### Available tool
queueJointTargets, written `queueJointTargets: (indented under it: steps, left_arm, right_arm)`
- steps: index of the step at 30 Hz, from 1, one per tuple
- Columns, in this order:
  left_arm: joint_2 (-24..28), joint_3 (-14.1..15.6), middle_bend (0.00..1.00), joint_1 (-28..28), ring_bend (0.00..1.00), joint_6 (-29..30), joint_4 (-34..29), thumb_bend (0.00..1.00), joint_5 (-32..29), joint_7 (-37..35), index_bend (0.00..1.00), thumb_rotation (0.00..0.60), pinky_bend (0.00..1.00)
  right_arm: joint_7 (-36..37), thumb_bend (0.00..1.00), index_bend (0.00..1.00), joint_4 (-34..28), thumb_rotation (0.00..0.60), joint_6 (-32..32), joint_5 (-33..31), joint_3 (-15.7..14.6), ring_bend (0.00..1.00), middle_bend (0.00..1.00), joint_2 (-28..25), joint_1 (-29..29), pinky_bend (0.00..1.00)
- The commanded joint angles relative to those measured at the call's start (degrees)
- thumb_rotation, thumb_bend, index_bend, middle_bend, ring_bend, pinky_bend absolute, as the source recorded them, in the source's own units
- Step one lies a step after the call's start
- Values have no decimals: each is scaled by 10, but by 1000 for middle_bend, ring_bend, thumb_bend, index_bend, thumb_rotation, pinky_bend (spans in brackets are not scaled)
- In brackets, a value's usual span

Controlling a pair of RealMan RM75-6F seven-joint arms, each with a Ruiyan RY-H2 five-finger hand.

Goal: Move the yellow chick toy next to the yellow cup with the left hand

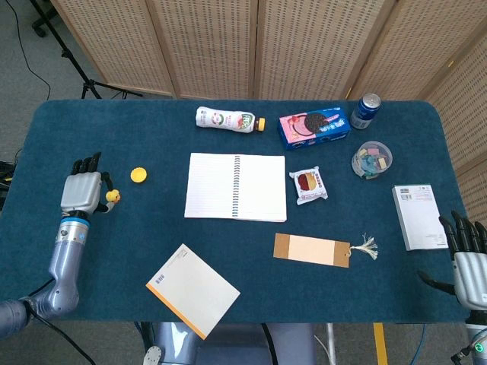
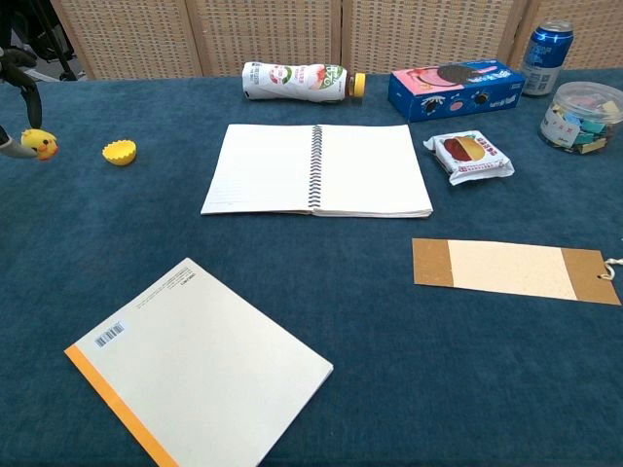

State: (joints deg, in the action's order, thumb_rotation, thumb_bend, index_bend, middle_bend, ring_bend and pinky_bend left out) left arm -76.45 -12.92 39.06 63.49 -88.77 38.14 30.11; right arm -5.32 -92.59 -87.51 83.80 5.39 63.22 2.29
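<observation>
- Head view: at the frame's left edge, the grey left robot hand (image 1: pixel 81 192) pinches the small yellow chick toy (image 1: pixel 112 196) between thumb and finger, left of the shallow yellow cup (image 1: pixel 138 175) on the blue desk (image 1: pixel 251 304). At lower right, the right robot hand (image 1: pixel 470 268) rests with fingers spread, holding nothing.
- Chest view: the chick (image 2: pixel 40 144) sits at the upper left edge, the cup (image 2: pixel 120 152) just right of it.

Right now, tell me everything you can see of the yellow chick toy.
The chick toy is a small, rounded yellow figure with an orange beak and a dark eye dot, and looks like smooth plastic or rubber. The left hand pinches it at its fingertips, near the left edge of the blue tabletop. It sits left of the yellow cup, apart from it, not touching. It is lifted clear of the cloth.
</observation>
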Motion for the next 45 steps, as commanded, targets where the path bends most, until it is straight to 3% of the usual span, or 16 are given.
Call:
queueJointTargets:
  steps: [1, 7, 15, 21, 45]
  left_arm:
    - [5, -9, 0, 5, 17, -14, 22, 243, -4, -9, 611, 600, 0]
    - [-11, -17, 0, 21, 18, -56, 91, 242, -13, -25, 611, 600, 0]
    - [-68, -28, 0, 58, 18, -129, 225, 242, -24, -45, 611, 600, 0]
    - [-104, -36, 0, 81, 17, -169, 289, 242, -22, -61, 612, 600, 0]
    - [-157, -38, 0, 97, 18, -180, 344, 239, -2, -74, 613, 600, 0]
  right_arm:
    - [-2, 0, 25, 0, 600, 2, -1, 0, 0, 0, 1, 1, 0]
    - [-8, 0, 26, 3, 600, 14, -9, 1, 0, 0, 4, 6, 0]
    - [-15, 0, 25, 13, 600, 39, -29, 5, 0, 0, 11, 17, 0]
    - [-14, 0, 26, 23, 600, 59, -47, 10, 0, 0, 16, 25, 0]
    - [-9, 0, 25, 27, 600, 68, -56, 8, 0, 0, 15, 29, 0]
